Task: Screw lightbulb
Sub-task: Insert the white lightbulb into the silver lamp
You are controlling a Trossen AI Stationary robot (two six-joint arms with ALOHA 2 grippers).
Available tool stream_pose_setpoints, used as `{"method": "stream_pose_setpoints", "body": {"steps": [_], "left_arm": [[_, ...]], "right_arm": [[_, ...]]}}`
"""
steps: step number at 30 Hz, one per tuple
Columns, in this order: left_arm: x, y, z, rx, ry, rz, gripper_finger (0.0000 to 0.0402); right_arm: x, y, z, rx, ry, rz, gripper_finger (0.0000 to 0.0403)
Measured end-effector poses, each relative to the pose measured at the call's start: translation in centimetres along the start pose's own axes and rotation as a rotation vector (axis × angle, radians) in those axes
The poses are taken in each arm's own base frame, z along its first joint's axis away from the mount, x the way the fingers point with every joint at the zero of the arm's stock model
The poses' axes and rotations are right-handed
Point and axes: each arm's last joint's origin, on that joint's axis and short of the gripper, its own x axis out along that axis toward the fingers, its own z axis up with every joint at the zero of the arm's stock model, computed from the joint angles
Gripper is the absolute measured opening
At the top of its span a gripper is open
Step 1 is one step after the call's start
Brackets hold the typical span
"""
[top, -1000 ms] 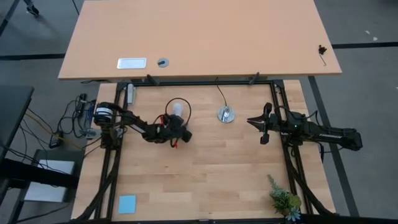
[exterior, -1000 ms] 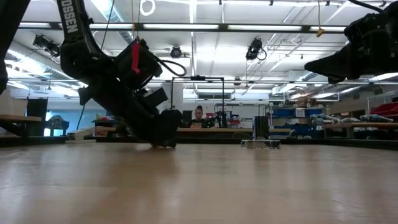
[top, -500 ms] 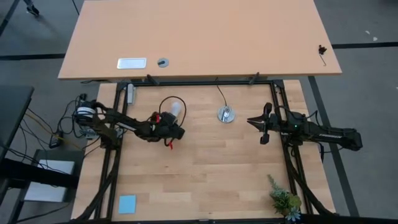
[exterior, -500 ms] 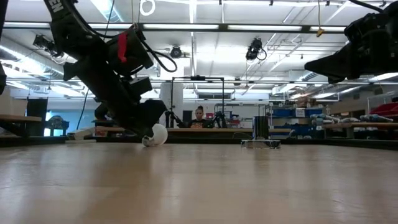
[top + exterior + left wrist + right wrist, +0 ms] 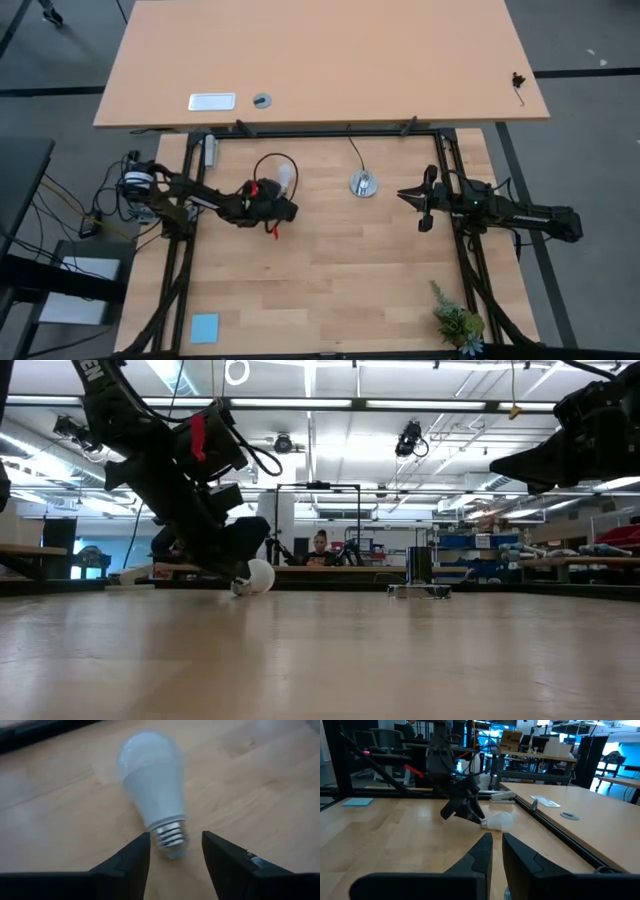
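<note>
Workshop setting: pale wooden tabletop (image 5: 330,260) inside a black frame, with a larger tan desk (image 5: 320,60) adjoining its far edge; shelving and ceiling strip lights show beyond in the low view.

Item 1, left gripper (image 5: 172,857): low over the left half of the table, fingers (image 5: 132,860) parted, nothing clamped between them. Both dark fingers stand to either side of the bulb's screw base with a visible gap on each side; seen also from above (image 5: 281,196) and from table height (image 5: 240,575).

Item 2, lightbulb (image 5: 152,787): white, pear-shaped, grey threaded base. Lies on its side on the wood, base toward the left gripper, globe pointing away. Located in the left rear part of the table (image 5: 286,178); globe visible just past the fingertips in the low view (image 5: 260,576) and far off in the right wrist view (image 5: 499,821).

Item 3, socket disc (image 5: 363,184): round, silver, black cord running to the rear edge. Sits near table centre, well apart from the bulb.

Item 4, right gripper (image 5: 497,851): raised at the right side of the table (image 5: 412,194), fingers nearly together, holding nothing.

Item 5, blue square pad (image 5: 204,327): near left front corner.

Item 6, small green plant (image 5: 458,325): right front corner.
</note>
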Motion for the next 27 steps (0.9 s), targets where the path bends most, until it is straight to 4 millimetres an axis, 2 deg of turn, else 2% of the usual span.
{"method": "stream_pose_setpoints", "body": {"steps": [5,9,20,27], "left_arm": [[0.6,0.5,0.4,-0.023,0.007,0.020,0.0220],[0.8,0.4,0.8,-0.012,0.021,-0.031,0.0234],[1.5,0.5,1.2,0.040,0.031,-0.075,0.0237],[3.4,-0.6,-0.1,0.090,0.013,-0.137,0.0237]], "right_arm": [[0.0,0.0,0.0,0.000,0.000,0.000,0.0052],[0.0,0.0,0.0,0.000,0.000,0.000,0.0052],[0.0,0.0,0.0,0.000,0.000,0.000,0.0052],[0.0,0.0,0.0,0.000,0.001,0.000,0.0052]]}}
